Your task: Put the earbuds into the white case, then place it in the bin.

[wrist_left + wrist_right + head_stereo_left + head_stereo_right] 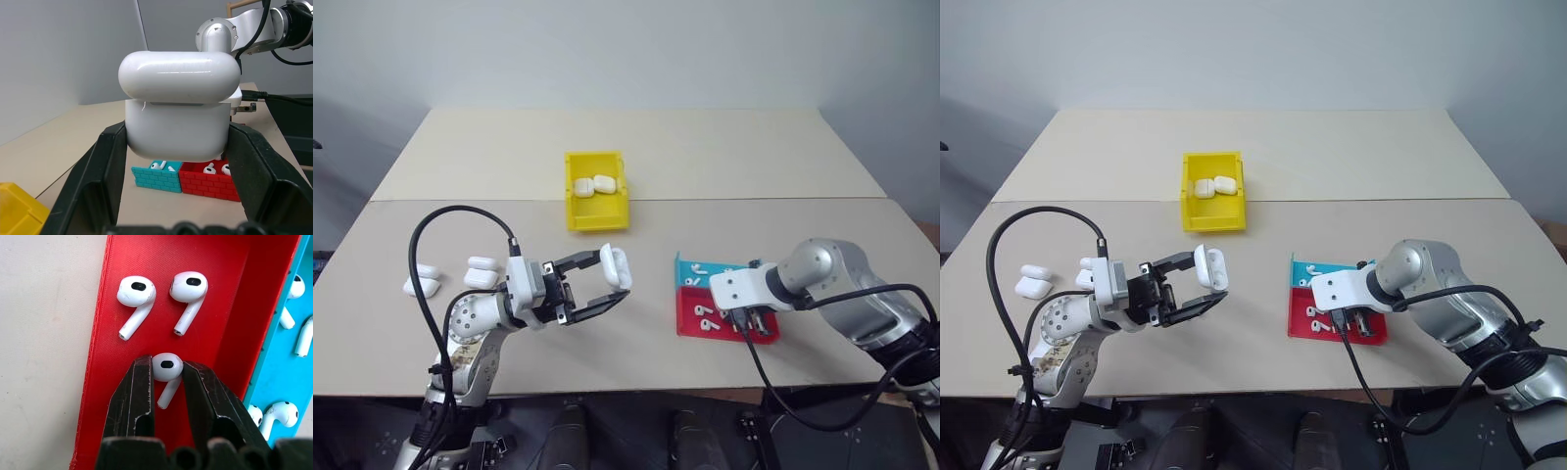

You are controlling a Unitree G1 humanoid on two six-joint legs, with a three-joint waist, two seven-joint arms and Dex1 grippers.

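right gripper point(167, 374) jaws pinch a tiny glossy white stemmed earbud point(167, 369) by its rounded head, low in the red plastic tray point(122, 264); two more earbuds lie beyond. left gripper point(607, 284) jaws clamp a small glossy white rounded case point(178, 112), lid ajar, above the bench point(705, 157). farther back, bright yellow rectangular plastic bin point(579, 215) holds two cases.
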